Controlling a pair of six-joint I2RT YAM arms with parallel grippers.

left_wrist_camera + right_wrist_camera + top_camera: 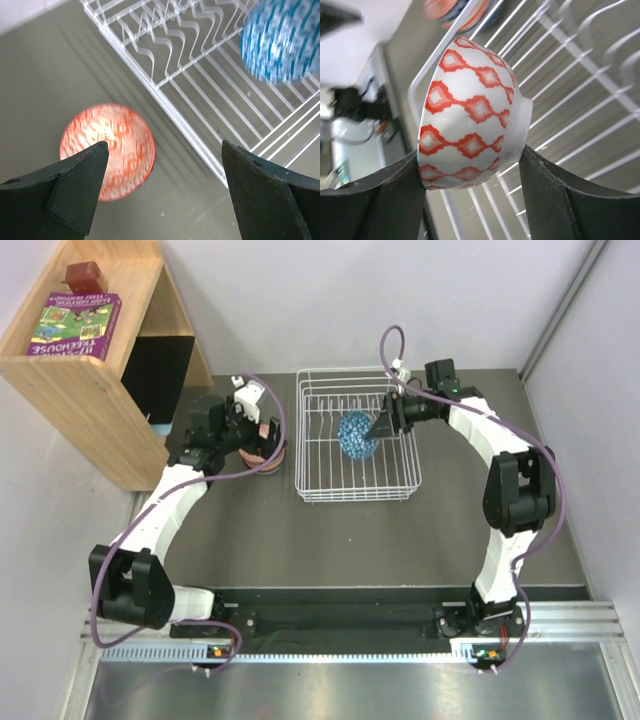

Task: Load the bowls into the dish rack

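Observation:
My right gripper (382, 427) is shut on a bowl (355, 436) and holds it tilted above the white wire dish rack (357, 496). In the right wrist view the bowl (470, 110) shows a white outside with red diamonds; from the top and in the left wrist view (280, 40) its face looks blue-and-white. My left gripper (262, 432) is open and empty above the table, just beside a red-and-white patterned bowl (107, 150) left of the rack (170, 95). That bowl (268, 452) seems to top a small stack; the bowls under it are only partly hidden.
A wooden shelf unit (100, 390) with a purple book (75, 325) on top stands at the back left, close behind the left arm. A metal rail (330, 650) runs along the near edge. Walls close in on both sides.

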